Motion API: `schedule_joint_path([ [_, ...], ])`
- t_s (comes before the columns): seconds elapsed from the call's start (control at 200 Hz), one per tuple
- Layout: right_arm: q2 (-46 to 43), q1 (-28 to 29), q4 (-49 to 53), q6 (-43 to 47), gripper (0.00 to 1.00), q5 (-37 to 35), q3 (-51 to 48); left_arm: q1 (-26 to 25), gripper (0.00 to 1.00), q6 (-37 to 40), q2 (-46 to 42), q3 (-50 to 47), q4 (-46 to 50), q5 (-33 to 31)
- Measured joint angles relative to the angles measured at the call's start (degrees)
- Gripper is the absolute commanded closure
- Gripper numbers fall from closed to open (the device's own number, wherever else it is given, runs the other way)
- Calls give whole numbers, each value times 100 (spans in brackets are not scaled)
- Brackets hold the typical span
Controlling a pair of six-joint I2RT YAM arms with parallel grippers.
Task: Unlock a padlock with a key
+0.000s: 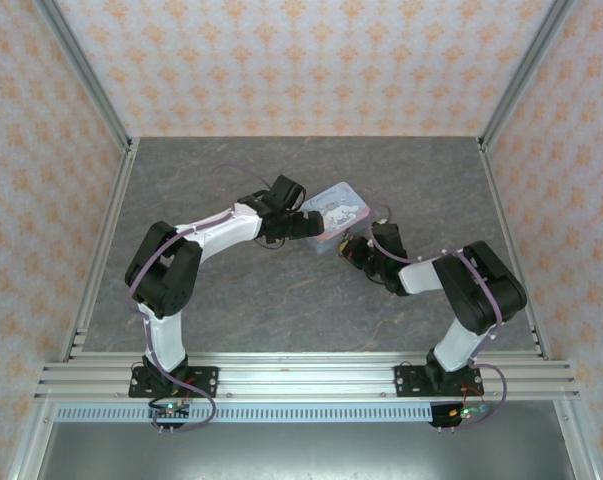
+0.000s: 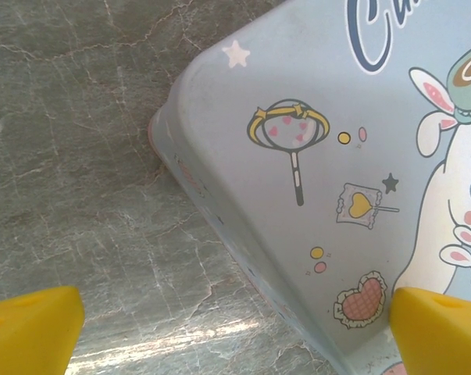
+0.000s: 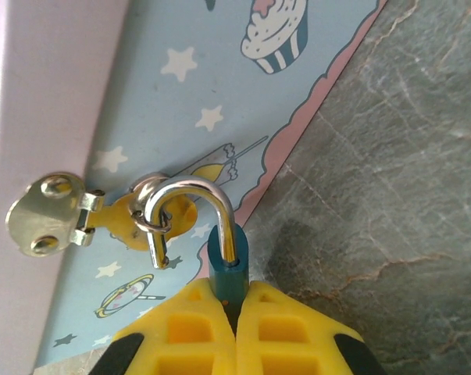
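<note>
Overhead, the pale blue tin [image 1: 339, 208] sits near the middle of the grey marbled tabletop [image 1: 231, 290], with both arms bent in toward it. The left end effector [image 1: 303, 226] is at the tin's left side and the right end effector [image 1: 354, 247] is at its near right corner. From here I cannot tell how the jaws of either stand.

The left wrist camera shows the left end effector [image 2: 235, 332] spread wide, one yellow fingertip [image 2: 28, 328] over bare tabletop and the other at the tin's printed lid [image 2: 337, 156]. A rounded corner of the tin lies between them, and nothing is gripped.

The right wrist camera shows the right end effector [image 3: 237, 312] pressed narrow around the teal padlock [image 3: 222, 266], whose body sticks up from between the two yellow fingers. The silver shackle [image 3: 196, 191] arches up from the body and hooks through the loop of the hasp [image 3: 48, 215] on the tin's side wall. One leg enters the body. The other ends beside a small ring, and I cannot tell whether it is latched.
</note>
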State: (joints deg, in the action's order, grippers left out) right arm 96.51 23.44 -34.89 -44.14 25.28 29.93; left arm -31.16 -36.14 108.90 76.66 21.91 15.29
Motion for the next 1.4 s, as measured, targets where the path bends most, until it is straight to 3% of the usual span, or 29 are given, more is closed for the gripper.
schedule_joint_path([
  [0.851, 192, -317, 601, 308, 100, 304, 551, 0, 3, 2, 76, 0, -160, 166],
  [1.401, 280, -841, 1019, 527, 100, 426, 946, 0, 3, 4, 114, 11, -219, 227],
])
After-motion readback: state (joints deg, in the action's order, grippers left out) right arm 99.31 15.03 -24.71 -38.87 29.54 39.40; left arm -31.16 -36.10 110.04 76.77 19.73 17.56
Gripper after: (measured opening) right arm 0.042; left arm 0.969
